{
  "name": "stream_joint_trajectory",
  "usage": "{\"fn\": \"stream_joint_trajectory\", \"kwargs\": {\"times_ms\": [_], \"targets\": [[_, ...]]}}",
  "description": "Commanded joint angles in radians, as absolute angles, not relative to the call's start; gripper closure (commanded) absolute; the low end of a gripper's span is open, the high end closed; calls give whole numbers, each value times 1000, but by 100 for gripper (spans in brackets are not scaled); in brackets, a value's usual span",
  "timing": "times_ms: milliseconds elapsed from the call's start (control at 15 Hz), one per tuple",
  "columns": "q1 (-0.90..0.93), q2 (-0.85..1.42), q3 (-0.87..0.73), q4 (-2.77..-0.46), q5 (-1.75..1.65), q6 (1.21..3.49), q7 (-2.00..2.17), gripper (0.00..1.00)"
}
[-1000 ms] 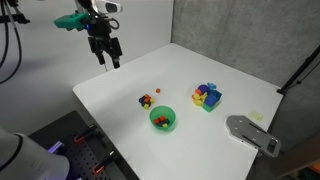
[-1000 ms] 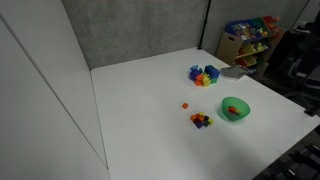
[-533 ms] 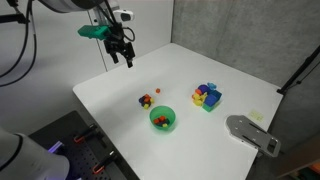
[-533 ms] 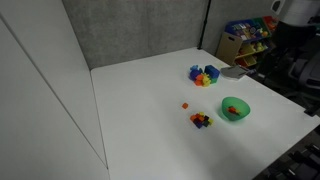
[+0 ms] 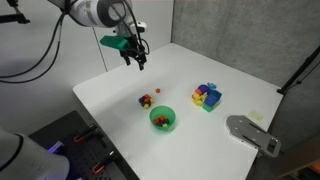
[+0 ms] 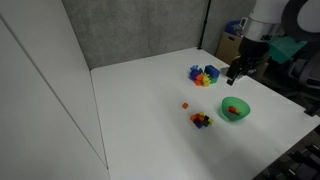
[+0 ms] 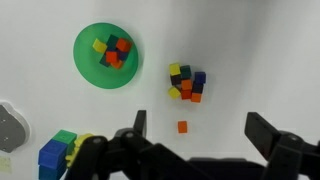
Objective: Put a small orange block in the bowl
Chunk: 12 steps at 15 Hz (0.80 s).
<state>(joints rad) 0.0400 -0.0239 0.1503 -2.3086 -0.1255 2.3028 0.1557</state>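
A lone small orange block [image 7: 182, 127] lies on the white table, apart from a cluster of tiny blocks [image 7: 186, 83]. It also shows in both exterior views [image 5: 157, 91] [image 6: 185, 105]. The green bowl [image 7: 88, 62] holds a few small blocks; it shows in both exterior views [image 5: 170, 126] [image 6: 243, 113]. My gripper [image 7: 200, 128] is open and empty, high above the table, and the orange block lies between its fingers in the wrist view. The gripper also shows in both exterior views [image 5: 138, 58] [image 6: 236, 75].
A group of larger yellow, blue, purple and green blocks [image 5: 207, 96] [image 6: 204, 75] [image 7: 58, 150] sits beyond the bowl. A grey flat object [image 5: 250, 133] lies at a table corner. A shelf with toys [image 6: 250, 40] stands behind the table.
The arm has swung from the table's edge towards its middle, and the gripper has come into the exterior view that lacked it. The blocks and bowl have not moved.
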Motion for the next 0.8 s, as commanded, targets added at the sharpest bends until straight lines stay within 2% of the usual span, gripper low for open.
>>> {"fn": "stream_joint_trajectory", "kwargs": {"times_ms": [0, 733], "targets": [[61, 122, 127, -2200, -133, 2354, 180, 0], [144, 475, 32, -1935, -137, 2480, 253, 0]]}}
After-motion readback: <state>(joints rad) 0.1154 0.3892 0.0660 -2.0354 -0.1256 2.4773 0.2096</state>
